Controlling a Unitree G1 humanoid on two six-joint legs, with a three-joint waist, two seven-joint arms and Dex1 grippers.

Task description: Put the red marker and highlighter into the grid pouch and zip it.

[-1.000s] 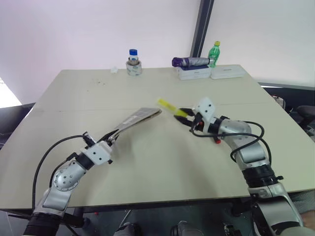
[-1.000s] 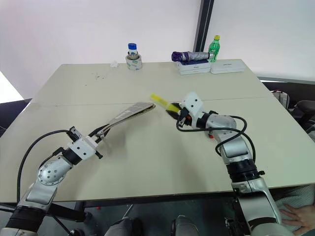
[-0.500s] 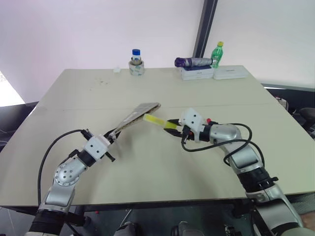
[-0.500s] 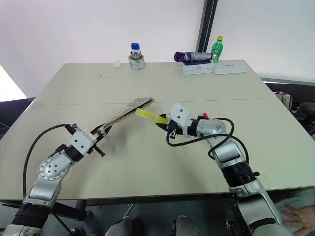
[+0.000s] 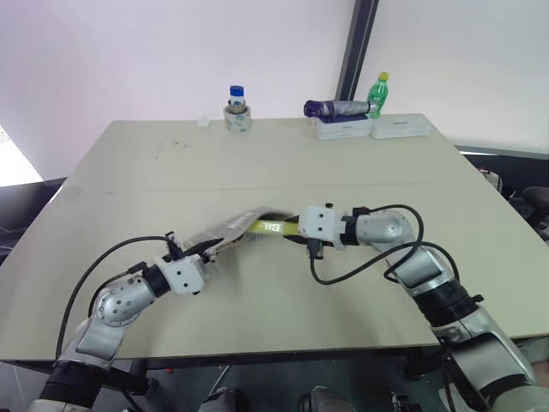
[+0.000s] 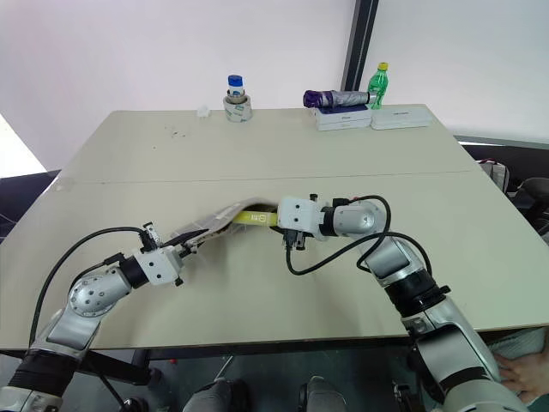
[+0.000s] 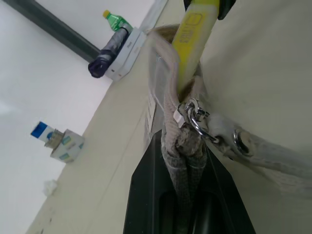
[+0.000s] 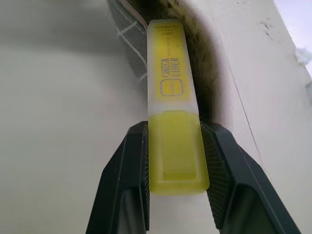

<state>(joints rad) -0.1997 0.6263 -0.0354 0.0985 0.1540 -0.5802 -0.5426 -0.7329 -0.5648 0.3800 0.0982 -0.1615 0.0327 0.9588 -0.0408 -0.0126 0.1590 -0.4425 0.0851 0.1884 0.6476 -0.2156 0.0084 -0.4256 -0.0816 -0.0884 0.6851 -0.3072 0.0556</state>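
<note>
Gripping the highlighter (image 8: 173,122) by its solid yellow cap end, the right hand (image 5: 302,237) has both black fingers (image 8: 127,175) pressed flat against its sides. Ahead of that hand, the paler translucent barrel pokes into the open mouth of the grid pouch (image 5: 232,230), with its far tip touching the dark inside of the fabric. On the barrel I can read "CHECK LINER" beside a small rounded-square mark; the tiny print further along is too small to make out.

The left hand (image 5: 206,257) is clenched on the pouch's near end, pinching a thick bunch of the grey cloth between its fingers (image 7: 146,195). Just past those fingers sit a small metal clasp (image 7: 195,117) and a pale strap (image 7: 263,146) with a rivet. From that grip the pouch arches up off the desk (image 5: 257,163) toward the right hand, and its white grid lines show along the edge.

Behind the right hand's wrist, a little red tip of the red marker (image 5: 365,209) peeks out on the desk.

Far beyond both hands, at the desk's back edge, stand a blue-capped jar (image 5: 235,94) on a tape roll (image 6: 235,110), a green bottle (image 5: 378,92), a folded purple umbrella (image 5: 334,108) and two white boxes (image 5: 396,126); their labels are unreadable.
</note>
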